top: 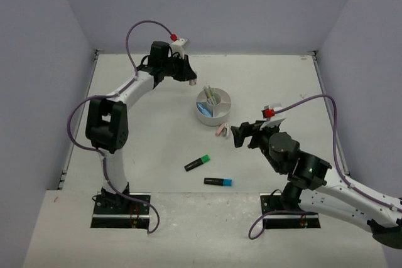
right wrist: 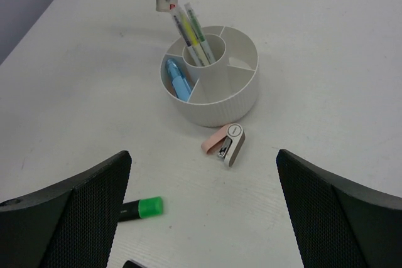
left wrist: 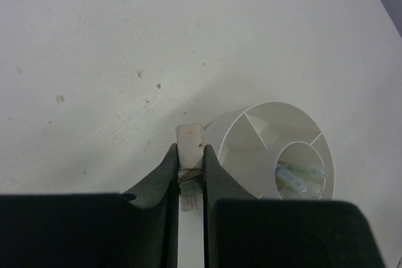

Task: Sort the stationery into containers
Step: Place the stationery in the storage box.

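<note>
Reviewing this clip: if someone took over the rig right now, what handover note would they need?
Left gripper: shut on a small pale eraser, held beside the white organiser, not yet over it.
Right gripper: open, empty, facing the organiser.
Done: three pens in the central cup, a blue marker in one wedge.
Left: the eraser, plus a pink stapler-like item, green highlighter and blue highlighter lying on the table.
</note>
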